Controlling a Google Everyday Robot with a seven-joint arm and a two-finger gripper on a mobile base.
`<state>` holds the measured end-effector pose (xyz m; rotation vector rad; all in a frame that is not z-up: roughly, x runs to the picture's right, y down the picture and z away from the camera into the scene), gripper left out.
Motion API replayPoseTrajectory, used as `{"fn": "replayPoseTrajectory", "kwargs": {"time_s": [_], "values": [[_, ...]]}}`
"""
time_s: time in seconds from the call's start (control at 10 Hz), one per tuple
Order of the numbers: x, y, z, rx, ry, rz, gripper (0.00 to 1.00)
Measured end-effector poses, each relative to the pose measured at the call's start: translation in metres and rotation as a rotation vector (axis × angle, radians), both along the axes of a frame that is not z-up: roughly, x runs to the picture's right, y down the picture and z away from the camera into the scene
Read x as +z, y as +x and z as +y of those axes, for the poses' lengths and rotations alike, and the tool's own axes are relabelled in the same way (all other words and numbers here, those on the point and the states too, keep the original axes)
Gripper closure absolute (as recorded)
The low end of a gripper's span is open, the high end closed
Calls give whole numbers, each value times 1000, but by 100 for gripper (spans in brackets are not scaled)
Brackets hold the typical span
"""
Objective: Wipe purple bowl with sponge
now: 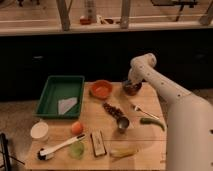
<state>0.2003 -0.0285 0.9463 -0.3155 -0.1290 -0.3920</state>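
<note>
End effector [130,83] sat at purple bowl [134,91]; grip state could not be told. Likely risk: sideways push sliding bowl off table [150,145] far edge.

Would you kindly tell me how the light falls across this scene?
Camera view: the pale wooden table is warmly, evenly lit; the dark cabinets behind lie in deep shadow; the small dark purple bowl is dim at the far edge, with the gripper right at it.

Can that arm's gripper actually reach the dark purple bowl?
Probably yes: the gripper is right over the purple bowl, with nothing between them; the orange bowl sits clear to one side.
</note>
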Motion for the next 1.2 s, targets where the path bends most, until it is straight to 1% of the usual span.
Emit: {"fn": "replayPoseTrajectory", "kwargs": {"time_s": [0.2, 0.4, 0.6, 0.7, 1.0, 1.2], "values": [[-5, 7, 7, 3, -11, 5, 100], [-9, 29, 10, 24, -20, 39, 100], [-6, 46, 3, 38, -17, 81, 100], [-1, 47, -7, 41, -10, 98, 100], [12, 30, -27, 39, 17, 105, 100], [18, 9, -29, 33, 19, 82, 100]]}}
